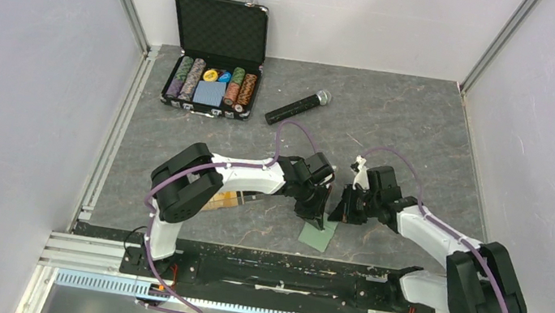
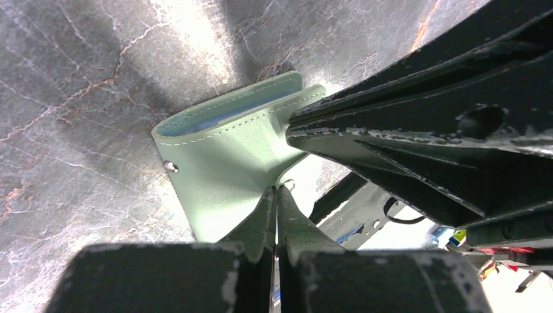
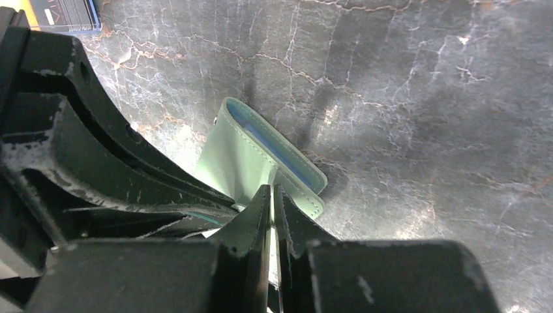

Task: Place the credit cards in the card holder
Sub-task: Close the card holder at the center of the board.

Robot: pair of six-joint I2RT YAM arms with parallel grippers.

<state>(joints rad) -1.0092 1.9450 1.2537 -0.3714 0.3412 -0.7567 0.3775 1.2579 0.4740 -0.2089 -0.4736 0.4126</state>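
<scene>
The sage-green card holder (image 1: 319,236) stands partly unfolded on the dark marble table between my two grippers. My left gripper (image 1: 315,215) is shut on one flap, as the left wrist view (image 2: 279,190) shows against the holder (image 2: 222,156). My right gripper (image 1: 337,212) is shut on the other flap, as its wrist view (image 3: 271,190) shows against the holder (image 3: 235,156). The light blue inside shows between the flaps. The credit cards (image 1: 225,201) lie under my left arm, orange and tan. A black card's edge shows in the right wrist view (image 3: 65,14).
An open black case of poker chips (image 1: 212,82) with a blue block stands at the back left. A black microphone (image 1: 297,107) lies right of it. White walls close in both sides. A metal rail (image 1: 242,270) runs along the near edge.
</scene>
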